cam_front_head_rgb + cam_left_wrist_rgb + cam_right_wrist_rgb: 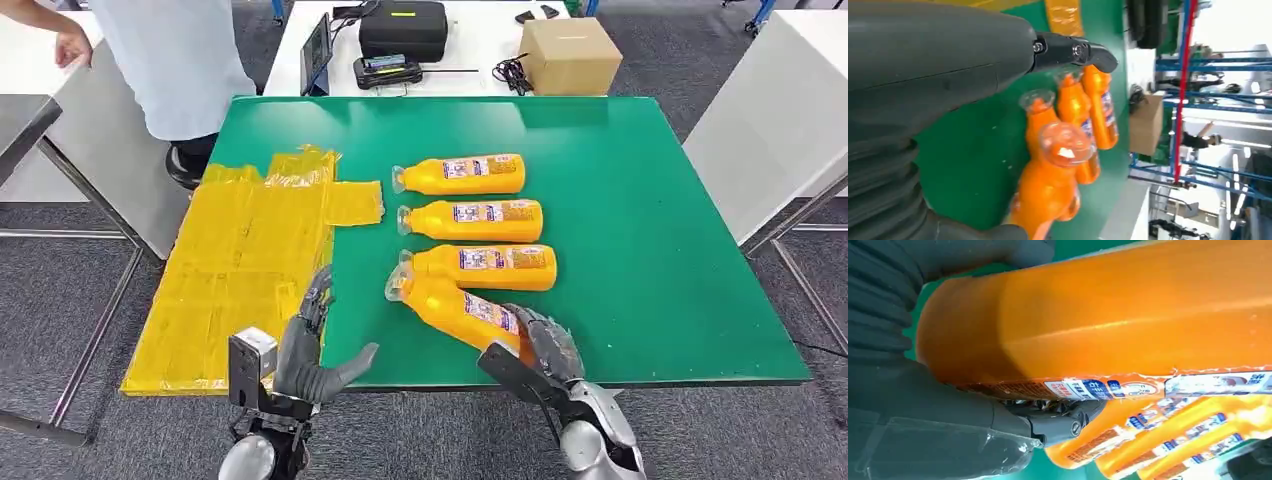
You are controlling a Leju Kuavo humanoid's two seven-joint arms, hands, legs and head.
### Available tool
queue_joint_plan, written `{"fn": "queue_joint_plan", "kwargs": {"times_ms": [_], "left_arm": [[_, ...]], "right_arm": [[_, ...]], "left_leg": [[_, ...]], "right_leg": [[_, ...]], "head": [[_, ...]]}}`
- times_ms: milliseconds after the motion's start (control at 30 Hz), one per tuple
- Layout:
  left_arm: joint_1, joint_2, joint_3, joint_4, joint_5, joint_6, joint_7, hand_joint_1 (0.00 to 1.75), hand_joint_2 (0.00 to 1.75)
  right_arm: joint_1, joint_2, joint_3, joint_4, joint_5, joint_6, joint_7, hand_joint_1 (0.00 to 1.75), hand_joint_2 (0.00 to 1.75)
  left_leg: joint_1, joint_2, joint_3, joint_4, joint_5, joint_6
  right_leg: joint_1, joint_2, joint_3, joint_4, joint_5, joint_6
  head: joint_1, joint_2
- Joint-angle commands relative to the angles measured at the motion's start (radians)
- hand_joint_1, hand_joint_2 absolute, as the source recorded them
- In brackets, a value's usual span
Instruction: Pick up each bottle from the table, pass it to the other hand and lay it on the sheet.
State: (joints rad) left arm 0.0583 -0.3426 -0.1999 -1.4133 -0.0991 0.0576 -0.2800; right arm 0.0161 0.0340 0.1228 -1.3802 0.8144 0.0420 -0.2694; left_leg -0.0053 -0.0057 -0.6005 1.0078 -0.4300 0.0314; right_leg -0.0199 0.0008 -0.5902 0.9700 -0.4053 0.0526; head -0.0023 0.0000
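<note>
Gripping the base end of an orange bottle (455,308) near the front edge of the green table (650,250), the right hand (545,345) is seen with its dark fingers wrapped over the body, and the bottle is angled so that its clear cap points toward the table's back left and touches the bottle behind it. In the right wrist view the held bottle (1108,315) is crossed by a label strip in white, blue and red, whose print is too small to be read. The left hand (305,350) is held at the front edge with fingers apart and thumb stretched toward the held bottle, and nothing is held in it. Three more bottles (480,220) are laid side by side behind the held one, caps toward the left edge, each with a blue and white label that cannot be read. The yellow sheet (240,265) is spread over the table's left edge. A person in a pale shirt (175,60) is stood beyond the far left corner.
</note>
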Motion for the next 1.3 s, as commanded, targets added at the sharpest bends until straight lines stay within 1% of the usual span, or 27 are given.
{"fn": "queue_joint_plan", "kwargs": {"times_ms": [33,167,233,300,333,400,433,467,567,600,667,733,767,800,833,900,1133,1167,1200,1300], "left_arm": [[-0.046,-0.007,0.028,0.217,0.127,-0.054,0.03,0.0,1.75],[-0.056,-0.006,0.037,0.288,0.222,-0.121,0.054,0.0,1.75],[-0.066,-0.003,0.026,0.323,0.26,-0.186,0.023,0.0,1.75],[-0.079,-0.006,0.021,0.332,0.278,-0.209,0.006,0.0,1.75],[-0.089,-0.006,0.023,0.337,0.289,-0.215,0.006,0.0,1.75],[-0.123,-0.004,0.046,0.381,0.382,-0.28,0.012,0.0,1.75],[-0.134,0.0,0.052,0.393,0.395,-0.291,0.011,0.0,1.75],[-0.141,0.002,0.054,0.402,0.398,-0.293,0.011,0.0,1.75],[-0.151,0.007,0.081,0.407,0.422,-0.32,-0.047,0.0,1.75],[-0.157,0.009,0.073,0.385,0.382,-0.304,-0.086,0.0,1.75],[-0.166,-0.001,0.084,0.364,0.374,-0.294,-0.071,0.0,1.75],[-0.175,-0.006,0.089,0.356,0.379,-0.29,-0.066,0.0,1.75],[-0.175,-0.006,0.088,0.35,0.374,-0.288,-0.069,0.0,1.75],[-0.177,-0.007,0.086,0.336,0.349,-0.266,-0.098,0.0,1.75],[-0.183,-0.007,0.084,0.327,0.347,-0.258,-0.102,0.0,1.75],[-0.196,-0.007,0.08,0.304,0.34,-0.244,-0.101,0.0,1.75],[-0.194,-0.007,0.076,0.287,0.324,-0.231,-0.114,0.0,1.75],[-0.192,-0.007,0.074,0.264,0.303,-0.207,-0.116,0.0,1.75],[-0.191,-0.007,0.077,0.26,0.331,-0.203,-0.087,0.0,1.75],[-0.191,-0.007,0.102,0.265,0.392,-0.22,-0.077,0.0,1.75]], "right_arm": [[-0.044,0.021,-0.022,-0.019,-0.079,0.023,-0.07,1.75,1.75],[-0.087,0.035,0.02,-0.008,-0.115,0.04,-0.093,1.75,1.75],[-0.125,0.055,0.055,0.018,-0.168,0.062,-0.115,1.75,1.75],[-0.152,0.076,0.092,0.054,-0.204,0.078,-0.118,1.75,1.75],[-0.162,0.084,0.107,0.072,-0.208,0.081,-0.121,1.75,1.75],[-0.204,0.093,0.157,0.141,-0.244,0.094,-0.141,1.75,1.75],[-0.215,0.097,0.169,0.162,-0.251,0.093,-0.144,1.75,1.75],[-0.221,0.098,0.174,0.172,-0.255,0.087,-0.146,1.75,1.75],[-0.227,0.077,0.218,0.23,-0.271,0.092,-0.169,1.75,1.75],[-0.234,0.075,0.233,0.249,-0.267,0.093,-0.17,1.75,1.75],[-0.244,0.075,0.249,0.271,-0.264,0.081,-0.177,1.75,1.75],[-0.248,0.081,0.258,0.277,-0.263,0.082,-0.177,1.75,1.75],[-0.251,0.082,0.265,0.28,-0.263,0.081,-0.177,1.75,1.75],[-0.255,0.078,0.282,0.288,-0.261,0.082,-0.176,1.75,1.75],[-0.255,0.079,0.29,0.292,-0.261,0.082,-0.175,1.75,1.75],[-0.264,0.084,0.304,0.311,-0.261,0.08,-0.171,1.75,1.75],[-0.269,0.083,0.312,0.309,-0.258,0.077,-0.165,1.75,1.75],[-0.267,0.085,0.327,0.301,-0.243,0.066,-0.155,1.75,1.75],[-0.263,0.086,0.339,0.292,-0.238,0.063,-0.154,1.75,1.75],[-0.254,0.092,0.391,0.249,-0.223,0.06,-0.16,1.75,1.75]], "left_leg": [[-0.001,0.001,0.001,-0.001,0.0,-0.001],[0.0,0.002,0.001,-0.001,-0.002,-0.002],[0.0,0.003,0.001,-0.001,-0.002,-0.002],[-0.001,0.004,-0.001,-0.001,-0.001,-0.001],[0.0,0.005,0.0,0.0,-0.002,-0.002],[0.0,0.003,-0.001,-0.001,-0.001,-0.001],[0.001,0.004,0.001,-0.001,-0.001,-0.002],[0.0,0.003,-0.001,-0.001,0.0,-0.001],[0.001,0.003,0.0,-0.001,0.0,-0.001],[0.002,0.003,0.002,-0.001,-0.001,-0.002],[0.001,0.001,-0.002,-0.001,0.0,-0.001],[0.002,0.002,0.0,0.0,-0.002,-0.002],[0.001,0.001,-0.001,0.0,-0.001,-0.002],[0.0,0.0,-0.002,0.0,-0.001,-0.001],[0.001,0.0,0.0,0.0,-0.002,-0.002],[0.001,-0.001,-0.002,0.0,-0.001,-0.002],[0.001,-0.001,-0.002,0.0,-0.001,-0.001],[0.002,0.0,0.0,0.001,-0.003,-0.003],[0.001,-0.001,-0.002,0.001,-0.001,-0.002],[0.001,-0.001,-0.002,0.001,-0.001,-0.002]], "right_leg": [[-0.001,0.0,0.001,-0.001,0.0,-0.001],[0.0,0.002,0.002,-0.001,-0.001,-0.002],[0.0,0.003,0.001,-0.001,-0.001,-0.002],[0.0,0.004,-0.001,-0.001,0.0,-0.002],[0.001,0.004,0.0,-0.001,0.0,-0.003],[0.0,0.002,-0.002,-0.001,0.0,-0.001],[0.001,0.003,0.001,-0.001,0.0,-0.003],[0.001,0.003,-0.001,-0.001,0.0,-0.002],[0.001,0.002,0.0,-0.001,0.0,-0.001],[0.002,0.002,0.002,-0.002,0.0,-0.002],[0.001,0.001,-0.001,-0.001,0.0,-0.001],[0.002,0.002,0.001,-0.001,-0.001,-0.002],[0.001,0.001,0.0,-0.001,0.0,-0.002],[0.0,0.001,-0.001,0.0,0.0,-0.001],[0.001,0.001,0.001,-0.001,-0.001,-0.002],[0.001,0.001,-0.001,0.0,0.0,-0.002],[0.001,0.001,-0.001,0.0,0.0,-0.002],[0.002,0.001,0.002,0.0,-0.002,-0.003],[0.001,0.001,-0.001,0.0,-0.001,-0.002],[0.001,0.001,-0.001,0.001,-0.001,-0.002]], "head": [[0.0,0.0],[0.0,0.0],[0.0,0.0],[0.0,0.0],[0.0,0.0],[0.0,0.0],[0.0,0.0],[0.0,0.0],[0.0,0.0],[0.0,0.0],[0.0,0.0],[0.0,0.0],[0.0,0.0],[0.0,0.0],[0.0,0.0],[0.0,0.0],[0.0,0.0],[0.0,0.0],[0.001,0.0],[0.0,0.0]]}}
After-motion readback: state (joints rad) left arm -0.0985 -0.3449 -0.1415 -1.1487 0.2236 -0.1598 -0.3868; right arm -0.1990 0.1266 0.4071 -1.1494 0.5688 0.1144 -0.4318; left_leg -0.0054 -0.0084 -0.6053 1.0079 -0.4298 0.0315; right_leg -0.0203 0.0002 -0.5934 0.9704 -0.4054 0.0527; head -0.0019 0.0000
